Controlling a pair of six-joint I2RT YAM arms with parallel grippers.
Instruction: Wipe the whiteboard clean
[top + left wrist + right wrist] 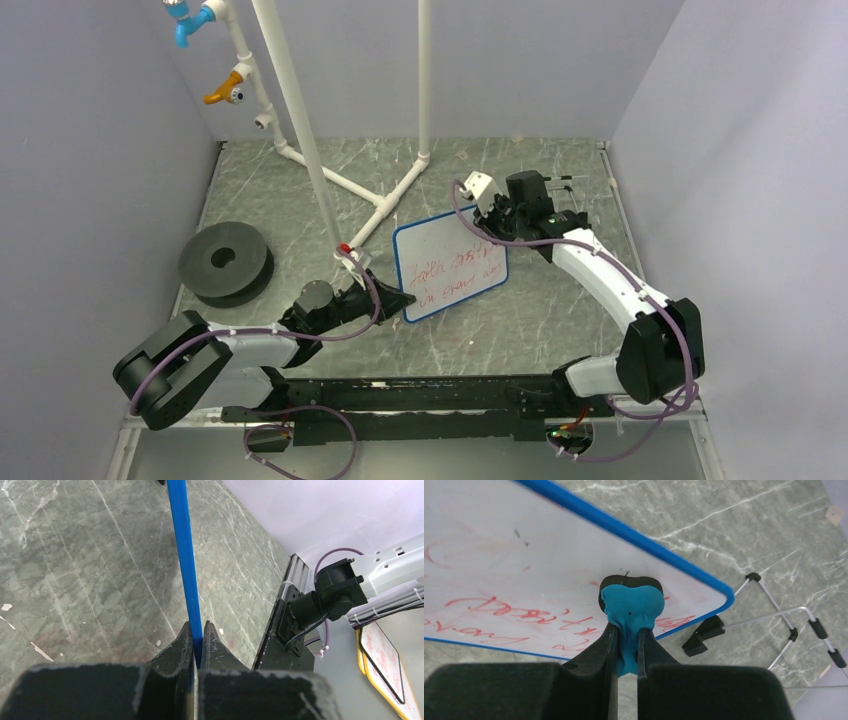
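Note:
The whiteboard (pixel 450 265) is a white board with a blue rim and two lines of red handwriting, held tilted above the table. My left gripper (pixel 405 300) is shut on its lower left edge; in the left wrist view the blue rim (pixel 182 555) runs edge-on out from between the closed fingers of the left gripper (pixel 198 630). My right gripper (pixel 627 630) is shut on a blue eraser (pixel 631 602) with a black pad, which rests against the whiteboard (pixel 524 565) near its right corner, on the red writing. In the top view the right gripper (pixel 487 225) is at the board's upper right corner.
A silver wire easel stand (pixel 774 615) lies on the table behind the board. A black foam ring (pixel 225 262) sits at the left. A white pipe frame (pixel 380 200) stands at the back centre, close to the board's upper left. Walls close in on three sides.

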